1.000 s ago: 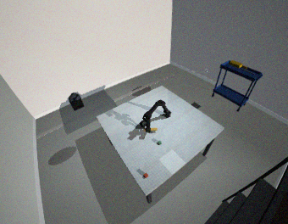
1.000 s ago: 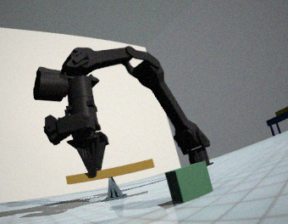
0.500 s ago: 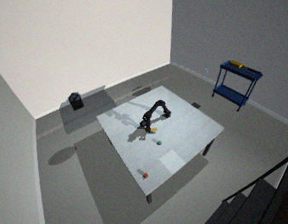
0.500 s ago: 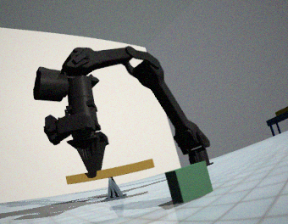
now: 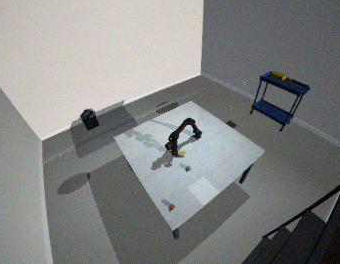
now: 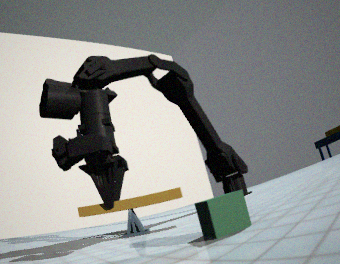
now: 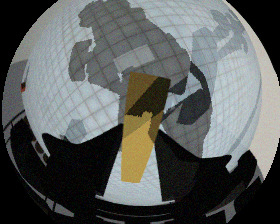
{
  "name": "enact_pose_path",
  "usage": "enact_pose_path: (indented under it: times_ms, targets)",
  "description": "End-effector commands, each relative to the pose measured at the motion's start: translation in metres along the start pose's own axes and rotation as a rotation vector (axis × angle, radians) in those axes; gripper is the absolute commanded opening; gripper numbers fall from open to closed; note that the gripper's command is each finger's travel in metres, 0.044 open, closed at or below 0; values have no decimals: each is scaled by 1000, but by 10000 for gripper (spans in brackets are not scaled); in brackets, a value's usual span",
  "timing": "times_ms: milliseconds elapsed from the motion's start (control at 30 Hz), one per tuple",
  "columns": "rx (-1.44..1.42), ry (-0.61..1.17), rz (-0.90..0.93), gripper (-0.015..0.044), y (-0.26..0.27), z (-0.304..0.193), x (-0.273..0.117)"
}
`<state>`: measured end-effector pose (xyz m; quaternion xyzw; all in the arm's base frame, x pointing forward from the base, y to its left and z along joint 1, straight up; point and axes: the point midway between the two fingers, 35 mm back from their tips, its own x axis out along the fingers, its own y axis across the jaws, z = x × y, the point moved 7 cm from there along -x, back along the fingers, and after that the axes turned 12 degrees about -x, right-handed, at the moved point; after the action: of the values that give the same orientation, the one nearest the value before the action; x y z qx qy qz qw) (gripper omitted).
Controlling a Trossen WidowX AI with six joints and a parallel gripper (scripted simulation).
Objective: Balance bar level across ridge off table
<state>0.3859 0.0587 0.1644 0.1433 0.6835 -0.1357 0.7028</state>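
The yellow bar (image 6: 154,198) (image 7: 134,162) (image 5: 181,152) lies across the top of the pale ridge (image 6: 135,224), which is under about its middle. The bar looks close to level, and both ends are clear of the table (image 5: 149,132). My gripper (image 6: 108,205) (image 7: 139,130) points down around the bar, to the left of the ridge in the exterior view. Its fingers stand beside the bar's two sides, very slightly open, with hardly any gap. The fingers hide a short part of the bar. The ridge is not clear in the wrist view.
A green block (image 6: 229,216) (image 5: 188,168) stands near the ridge. A small orange-red block (image 5: 172,207) lies near the table's front corner, with a pale square patch (image 5: 202,190) to its right. The arm's base stands at the other side. A blue cart (image 5: 284,83) is off the table.
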Motion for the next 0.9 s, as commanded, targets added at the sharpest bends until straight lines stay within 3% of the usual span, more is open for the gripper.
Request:
enact_pose_path:
  times_ms: [0,867]
  targets:
    - [0,0,0,169,0,0,0]
    - [0,0,0,185,0,0,0]
